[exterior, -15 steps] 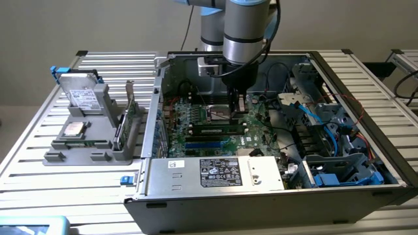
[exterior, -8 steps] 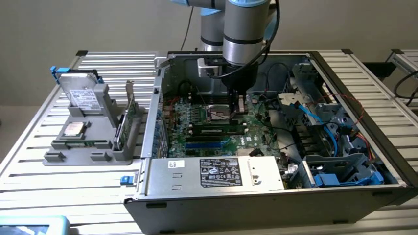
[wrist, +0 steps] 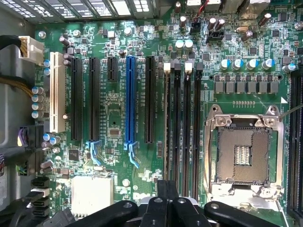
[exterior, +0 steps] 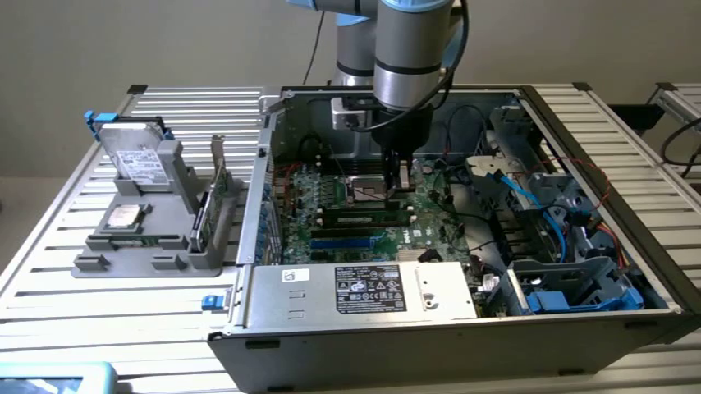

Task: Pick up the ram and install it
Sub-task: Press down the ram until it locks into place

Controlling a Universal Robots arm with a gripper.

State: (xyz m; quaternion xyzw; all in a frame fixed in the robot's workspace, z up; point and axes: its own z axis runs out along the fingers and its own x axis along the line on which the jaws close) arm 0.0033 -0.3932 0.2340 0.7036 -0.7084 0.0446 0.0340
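My gripper (exterior: 396, 182) hangs inside the open computer case (exterior: 252, 328), low over the motherboard (exterior: 328, 197) next to the CPU socket (exterior: 367, 194). Its dark fingers are pressed together, and I see nothing between them. The wrist view has the gripper (wrist: 166, 190) over one end of the black memory slots (wrist: 182, 127), which look dark along their length. A narrow green strip with pale marks (exterior: 365, 218) runs along those slots. I cannot tell whether it is the ram seated in a slot.
On a grey holder (exterior: 131, 261) at the exterior view's left stand a hard drive (exterior: 139, 162), a processor (exterior: 123, 216) and an upright green expansion card (exterior: 222, 199). A power supply (exterior: 373, 289) fills the case front. Cables and a drive cage (exterior: 575, 283) crowd its right side.
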